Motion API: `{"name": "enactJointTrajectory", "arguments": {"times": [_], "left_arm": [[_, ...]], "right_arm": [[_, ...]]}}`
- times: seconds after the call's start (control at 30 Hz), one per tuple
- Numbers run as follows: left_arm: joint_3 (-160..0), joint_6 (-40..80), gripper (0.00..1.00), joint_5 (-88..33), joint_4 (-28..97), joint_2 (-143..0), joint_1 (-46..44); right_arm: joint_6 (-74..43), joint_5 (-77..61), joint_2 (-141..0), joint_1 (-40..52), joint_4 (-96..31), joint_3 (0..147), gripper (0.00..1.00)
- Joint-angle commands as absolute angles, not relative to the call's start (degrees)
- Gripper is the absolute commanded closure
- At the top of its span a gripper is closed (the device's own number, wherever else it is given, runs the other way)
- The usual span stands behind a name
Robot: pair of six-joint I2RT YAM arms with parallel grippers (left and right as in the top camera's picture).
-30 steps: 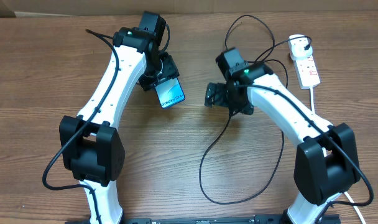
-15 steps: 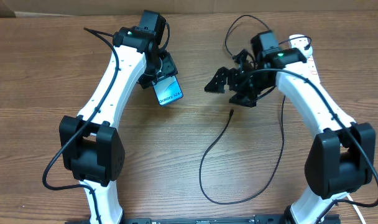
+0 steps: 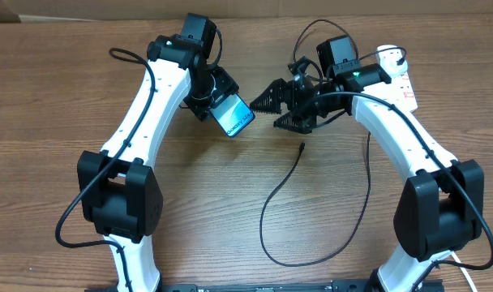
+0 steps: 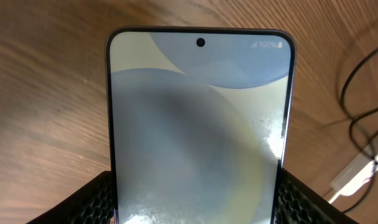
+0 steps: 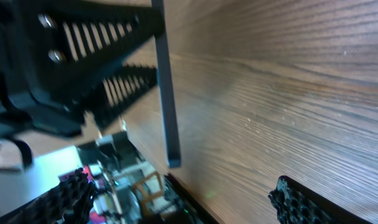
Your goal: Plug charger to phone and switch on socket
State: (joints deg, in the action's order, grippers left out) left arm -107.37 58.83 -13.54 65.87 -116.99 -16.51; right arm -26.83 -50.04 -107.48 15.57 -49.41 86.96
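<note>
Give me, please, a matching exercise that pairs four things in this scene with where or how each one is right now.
Things:
1. phone
2. charger tip
3. socket
4. right hand

States:
A. lying loose on the table
B. open, holding nothing
C. clamped in the left hand
D. at the far right of the table

Pairs: 1-C, 2-A, 3-D, 4-B.

The phone (image 4: 200, 130) shows "100%" beside signal bars at the top right of its screen. Its other small white text includes "Galaxy S24".
</note>
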Motion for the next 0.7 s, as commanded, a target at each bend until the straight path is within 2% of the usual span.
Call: {"name": "enactJointTrajectory", "arguments": {"times": [0.0,0.13,0.27,0.37,0.43,0.53,0.67], "left_arm": [[-107.8,69.8,0.49,-15.5,66.0,-115.0,-16.5],[-107.8,77.9,0.50,-17.5,66.0,-115.0,-16.5],[-107.8,84.0,0.49,-20.9,65.9,-115.0,-16.5],[-107.8,84.5,0.50,-22.7,65.7,-115.0,-16.5],[-107.8,84.5,0.50,-23.4,65.7,-115.0,-16.6],[-107.8,84.5,0.51,-23.7,65.7,-115.0,-16.6],[-107.8,85.7,0.51,-24.0,65.8,-115.1,-16.5]], "right_arm": [[-36.2,-49.6,-107.3,15.5,-47.0,87.7,0.09],[-41.4,-46.9,-107.3,15.9,-44.3,87.7,0.12],[-44.9,-40.3,-107.3,17.3,-43.7,87.7,0.19],[-45.0,-38.0,-107.3,18.5,-43.4,87.7,0.28],[-45.4,-37.7,-107.3,19.3,-42.8,87.7,0.37],[-46.9,-37.5,-107.3,20.1,-41.9,87.7,0.42],[-48.2,-36.7,-107.3,20.3,-40.9,87.7,0.43]]}}
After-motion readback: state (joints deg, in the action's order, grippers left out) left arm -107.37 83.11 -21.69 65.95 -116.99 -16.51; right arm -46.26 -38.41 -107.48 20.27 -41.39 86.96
